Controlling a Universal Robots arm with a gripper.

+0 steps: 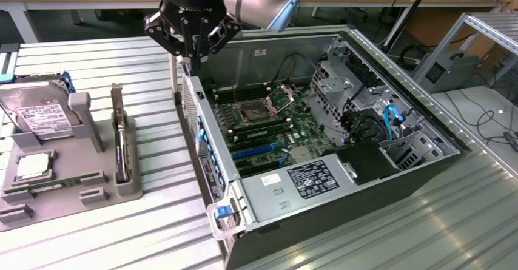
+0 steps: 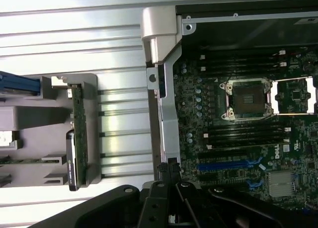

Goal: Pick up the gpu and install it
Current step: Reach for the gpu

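- Gpu stands on edge in a grey holder on the bench, ready for grasping.
- Jaws closed, empty, above the computer case.

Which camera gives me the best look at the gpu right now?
The exterior view: the gpu stands on edge in the gray holder, whole length and bracket visible. The wrist view shows the gpu edge-on, a narrow strip in the same holder.

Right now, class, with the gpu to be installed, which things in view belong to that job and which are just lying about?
Belongs to the job:
gpu, on edge in the grey holder
open computer case
blue motherboard slots

Lying about:
hard drive
square silver chip
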